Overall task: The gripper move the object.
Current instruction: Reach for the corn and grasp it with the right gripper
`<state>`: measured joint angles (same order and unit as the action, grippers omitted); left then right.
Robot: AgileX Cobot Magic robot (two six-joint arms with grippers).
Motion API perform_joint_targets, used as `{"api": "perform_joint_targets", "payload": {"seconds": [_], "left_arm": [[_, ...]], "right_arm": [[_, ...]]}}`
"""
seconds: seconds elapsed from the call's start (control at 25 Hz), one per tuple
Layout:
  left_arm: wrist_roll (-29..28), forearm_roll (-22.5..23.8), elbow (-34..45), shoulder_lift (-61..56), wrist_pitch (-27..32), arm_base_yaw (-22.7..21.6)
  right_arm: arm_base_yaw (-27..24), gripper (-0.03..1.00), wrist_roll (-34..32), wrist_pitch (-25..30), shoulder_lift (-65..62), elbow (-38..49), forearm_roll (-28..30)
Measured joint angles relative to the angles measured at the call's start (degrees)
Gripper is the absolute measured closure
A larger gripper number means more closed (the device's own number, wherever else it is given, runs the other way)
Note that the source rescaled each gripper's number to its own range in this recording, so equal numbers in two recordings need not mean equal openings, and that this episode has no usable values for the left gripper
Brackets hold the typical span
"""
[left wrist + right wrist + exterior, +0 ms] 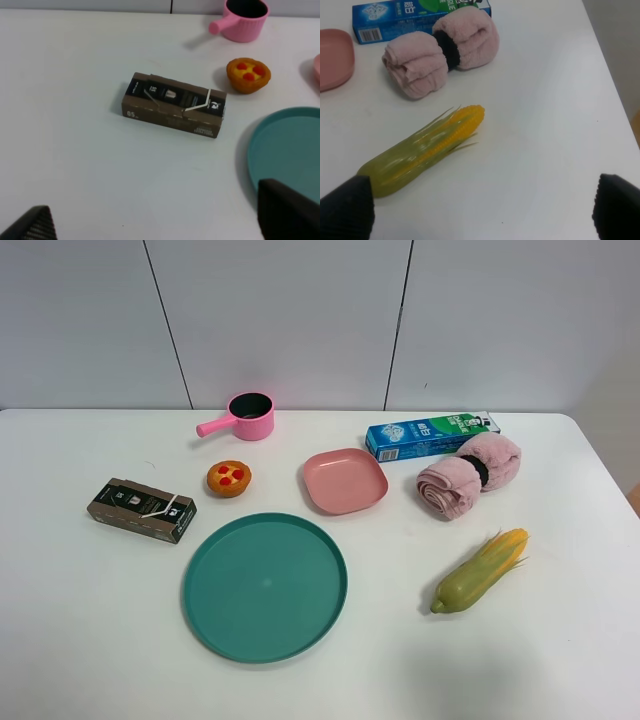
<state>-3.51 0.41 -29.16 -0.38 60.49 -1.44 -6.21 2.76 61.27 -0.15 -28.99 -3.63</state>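
Right gripper point(482, 206): fingers spread wide, nothing held; only two black tips show. Left gripper point(161, 217): the same, wide apart and empty.

Toy corn cob point(482, 570) lies flat on the white table point(80, 640), near right. Its green husk end is nearer and its yellow kernel tip points far-right.

Teal round plate point(265, 585) sits near centre, well apart from the cob. Brown carton point(140, 509) is left of the plate.

Beyond these are an orange tart point(229, 478), a pink square dish point(345, 480) and a rolled pink towel point(468, 475) just past the cob.

Farthest are a blue box point(430, 434) touching the towel and a pink saucepan point(248, 416).
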Motion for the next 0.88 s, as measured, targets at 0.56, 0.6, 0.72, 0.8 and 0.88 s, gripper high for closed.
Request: {"api": "perform_joint_targets", "payload": {"seconds": [0.56,0.6,0.72,0.8,0.88], "left_arm": [[0.00,0.00,0.00,0.00,0.00,0.00],[0.00,0.00,0.00,0.00,0.00,0.00],[0.00,0.00,0.00,0.00,0.00,0.00],[0.00,0.00,0.00,0.00,0.00,0.00],[0.00,0.00,0.00,0.00,0.00,0.00]], "right_arm": [[0.00,-0.03,0.00,-0.63,0.00,0.00,0.00],[0.00,-0.03,0.00,-0.63,0.00,0.00,0.00],[0.00,-0.03,0.00,-0.63,0.00,0.00,0.00],[0.00,-0.03,0.00,-0.63,0.00,0.00,0.05],[0.00,-0.03,0.00,-0.68,0.00,0.00,0.51]]}}
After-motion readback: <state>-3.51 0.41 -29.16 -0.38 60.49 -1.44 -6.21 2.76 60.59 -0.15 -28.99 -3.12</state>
